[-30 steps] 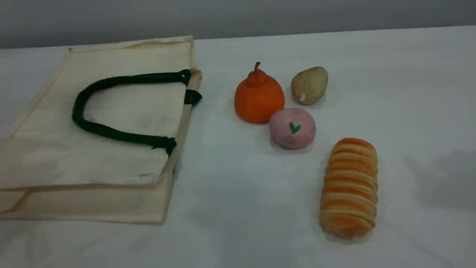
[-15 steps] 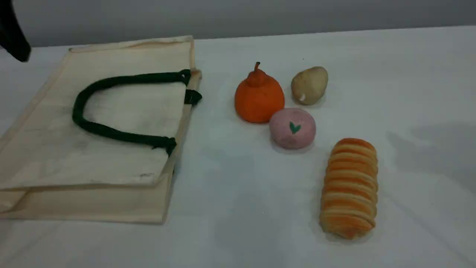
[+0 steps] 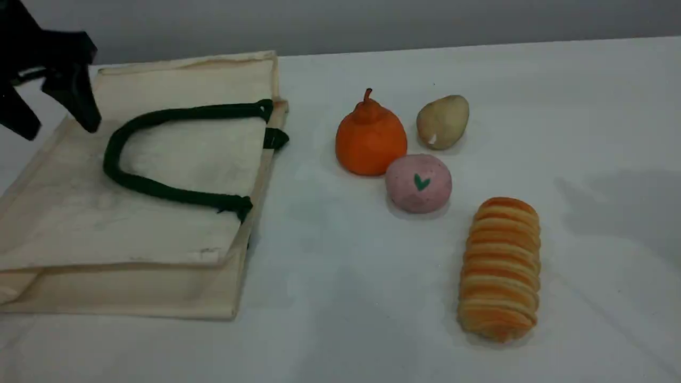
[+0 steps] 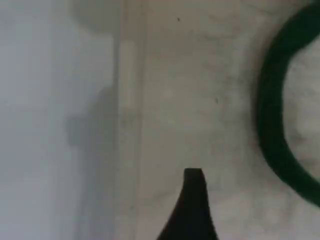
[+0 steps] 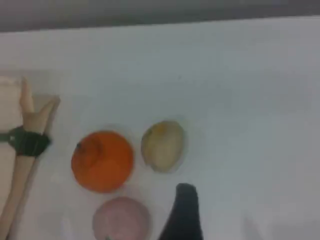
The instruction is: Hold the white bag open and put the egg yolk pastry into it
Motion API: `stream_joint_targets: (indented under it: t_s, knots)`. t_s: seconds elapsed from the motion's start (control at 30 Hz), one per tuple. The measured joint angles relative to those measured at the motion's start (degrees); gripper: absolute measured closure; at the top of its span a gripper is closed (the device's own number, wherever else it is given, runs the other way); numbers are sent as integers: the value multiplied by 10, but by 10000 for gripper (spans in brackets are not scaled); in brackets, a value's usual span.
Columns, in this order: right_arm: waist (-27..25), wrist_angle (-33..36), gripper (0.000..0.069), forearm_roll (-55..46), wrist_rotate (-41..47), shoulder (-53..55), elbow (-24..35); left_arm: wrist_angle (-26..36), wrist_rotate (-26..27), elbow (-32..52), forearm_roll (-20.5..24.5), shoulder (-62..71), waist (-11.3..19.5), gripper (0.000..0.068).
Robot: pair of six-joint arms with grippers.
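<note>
In the scene view, the large cream-white canvas bag lies flat on the left part of the white table, its mouth edge turned to the right. Its thick dark green rope handle rests as a loop on top of the cloth. The left gripper hangs at the far left, above the far left corner of the bag, its two black fingers spread apart and holding nothing. The small pale beige rounded potato sits at the far side of a group to the right of the bag. Just to its left stands an orange pear-shaped fruit, and just in front of it a pink ball with a green heart mark, which touches the orange fruit. Nearer and more to the right lies a long striped golden bread roll. The right gripper is not in this view.

In the left wrist view, one black fingertip is above the bag's cloth, with the green handle curving at the right.

In the right wrist view, one black fingertip shows low, near the potato. The orange fruit is to the potato's left and the pink ball is below it. Nothing lies between the right gripper's fingers, which stand wide apart.
</note>
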Motion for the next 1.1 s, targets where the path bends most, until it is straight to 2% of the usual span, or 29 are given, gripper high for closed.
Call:
stream_joint_targets:
  t_s: [0.4,0.87,0.97,1.03,1.1]
  knots:
    - [0,-7,107,0,-1,0,0,-33,14,-23,-1,71,-22,122]
    - [0,-6,107,0,-2,1,0,-75,14,-23,1,106,-23,127]
    - [0,-6,107,0,-2,1,0,-75,14,-23,1,117,-23,170]
    - [0,-6,107,0,-2,1,0,-75,14,-23,1,122,-23,227]
    - [0,-6,107,0,-2,1,0,-75,14,-23,1,125,-23,312]
